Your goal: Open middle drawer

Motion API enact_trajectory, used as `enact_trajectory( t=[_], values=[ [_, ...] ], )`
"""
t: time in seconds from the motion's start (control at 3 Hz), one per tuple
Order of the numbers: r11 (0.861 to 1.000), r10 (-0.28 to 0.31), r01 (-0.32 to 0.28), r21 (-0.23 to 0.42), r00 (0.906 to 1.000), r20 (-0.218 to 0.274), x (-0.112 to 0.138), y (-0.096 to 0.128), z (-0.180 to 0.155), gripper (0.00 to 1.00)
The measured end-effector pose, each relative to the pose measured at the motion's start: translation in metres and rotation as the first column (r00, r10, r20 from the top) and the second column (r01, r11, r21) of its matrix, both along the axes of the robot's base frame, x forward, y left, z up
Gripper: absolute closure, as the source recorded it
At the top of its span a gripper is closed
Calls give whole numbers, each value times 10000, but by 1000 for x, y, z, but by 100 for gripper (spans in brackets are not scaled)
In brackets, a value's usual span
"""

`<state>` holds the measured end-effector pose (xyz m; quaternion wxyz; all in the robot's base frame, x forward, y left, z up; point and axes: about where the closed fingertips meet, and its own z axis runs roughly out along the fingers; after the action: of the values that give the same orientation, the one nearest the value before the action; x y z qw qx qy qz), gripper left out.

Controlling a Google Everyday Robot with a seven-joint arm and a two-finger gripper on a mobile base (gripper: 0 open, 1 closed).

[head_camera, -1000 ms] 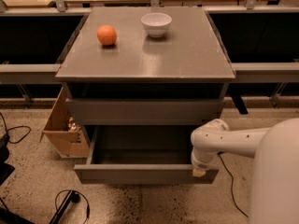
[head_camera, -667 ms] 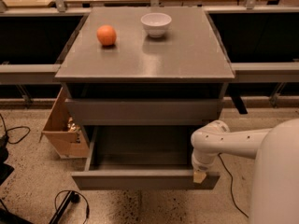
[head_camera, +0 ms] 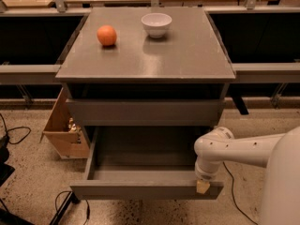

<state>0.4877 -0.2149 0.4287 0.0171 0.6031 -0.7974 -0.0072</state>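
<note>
A grey cabinet stands in the middle of the camera view. Its middle drawer is pulled well out towards me: the flat grey front panel [head_camera: 140, 190] is low in the picture and the shallow grey box interior [head_camera: 145, 153] lies open and looks empty. The closed drawer front [head_camera: 145, 111] above it sits below the top with a dark gap between them. My gripper [head_camera: 202, 185] hangs from the white arm [head_camera: 243, 150] that comes in from the right, and it rests at the right end of the pulled-out front panel's top edge.
An orange [head_camera: 107, 35] and a white bowl [head_camera: 156, 24] sit on the cabinet top [head_camera: 187, 55]. An open cardboard box [head_camera: 63, 130] stands on the floor left of the cabinet. Black cables [head_camera: 14, 135] lie at the left. Dark shelf bays flank both sides.
The drawer has slid further out towards me, showing more of its interior. My gripper moved towards me with the front panel.
</note>
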Motion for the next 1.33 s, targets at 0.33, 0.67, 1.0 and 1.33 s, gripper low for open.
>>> enact_trajectory(
  t=[0.33,0.67,1.0,1.33],
  values=[
    [9997,-263,263,11,9986,-463,-34,-2,0,100],
    [9997,-263,263,11,9986,-463,-34,-1,0,100],
    [9997,-263,263,11,9986,-464,-34,-1,0,73],
    [9997,-263,263,11,9986,-464,-34,-1,0,50]
  ],
)
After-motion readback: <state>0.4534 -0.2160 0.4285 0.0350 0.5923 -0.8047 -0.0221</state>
